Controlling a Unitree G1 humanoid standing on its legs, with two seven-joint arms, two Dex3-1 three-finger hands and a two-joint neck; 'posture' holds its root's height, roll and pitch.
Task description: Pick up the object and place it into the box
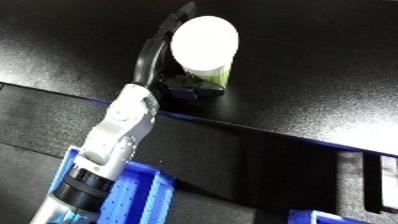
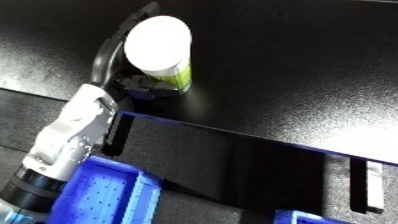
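A round container with a white lid (image 1: 205, 42) and a green label stands on the black table (image 1: 311, 75). My left hand (image 1: 182, 86) reaches it from the lower left on a white and silver forearm (image 1: 120, 130). Its black fingers (image 1: 149, 52) curve up the container's left side and round behind it. The thumb side sits against the container's base. The container's lower part is partly hidden by the hand. The blue bin (image 2: 98, 192) lies at the lower left, under the forearm. My right hand shows in neither view.
A dark shelf edge (image 1: 249, 160) with a thin blue line runs diagonally between the table and the bin. A second blue piece (image 1: 330, 217) shows at the bottom edge. A white strip (image 2: 373, 185) stands at the far right.
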